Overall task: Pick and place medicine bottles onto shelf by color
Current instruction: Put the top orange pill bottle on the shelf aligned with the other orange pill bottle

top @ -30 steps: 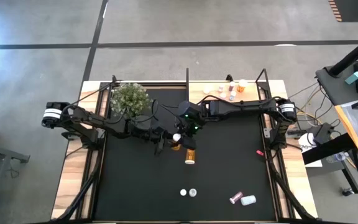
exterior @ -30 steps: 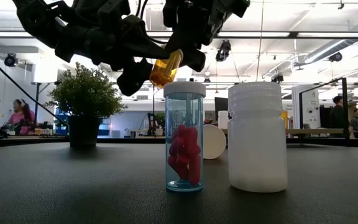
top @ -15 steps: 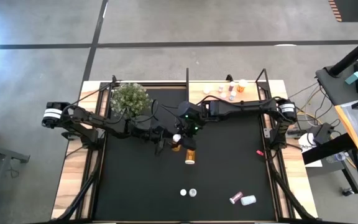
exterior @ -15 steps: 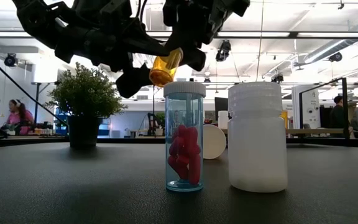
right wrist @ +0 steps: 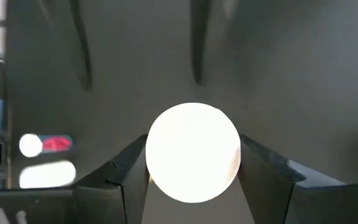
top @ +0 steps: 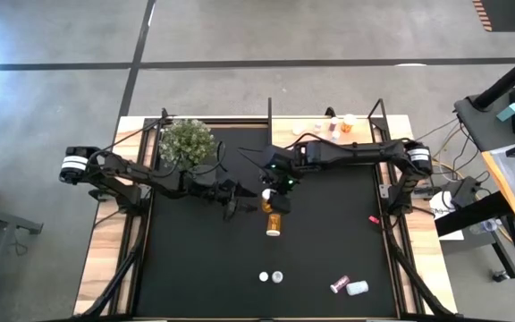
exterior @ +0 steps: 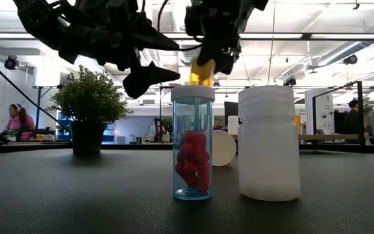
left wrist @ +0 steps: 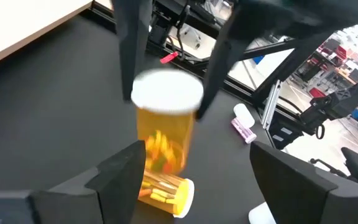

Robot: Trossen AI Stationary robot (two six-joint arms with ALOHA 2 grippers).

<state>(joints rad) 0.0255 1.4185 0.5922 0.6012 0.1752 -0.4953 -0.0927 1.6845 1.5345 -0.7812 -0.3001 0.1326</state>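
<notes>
The black surface (top: 204,268) filled the middle of the overhead view, bordered by light wood. Along its far edge ran the shelf (top: 365,132), a pale wooden board in a thin black frame, with a few medicine bottles (top: 340,125) standing on it toward the right end. A potted plant (top: 186,141) sat at the far left corner of the surface.

Both dark arms reached inward and met near the centre. The left gripper (top: 231,202) hung above the surface with its fingers (left wrist: 120,168) spread wide and holding nothing; in its wrist view they stood apart on either side of the bottle ahead without touching it. The right gripper (top: 274,190) was just beside it, its fingers (right wrist: 126,167) closed on the white cap of an orange bottle (left wrist: 165,127), which hung upright in the air, clear of the surface.

Directly below lay a second orange bottle (top: 274,223) on its side. Nearer the front edge stood a clear bottle of pink pills (exterior: 193,142) with a white bottle (exterior: 269,143) just beside it. Toward the front right corner, a pink bottle (top: 339,284) and another white one (top: 358,288) lay on their sides, close together. A small red speck (top: 374,219) lay near the right edge.
</notes>
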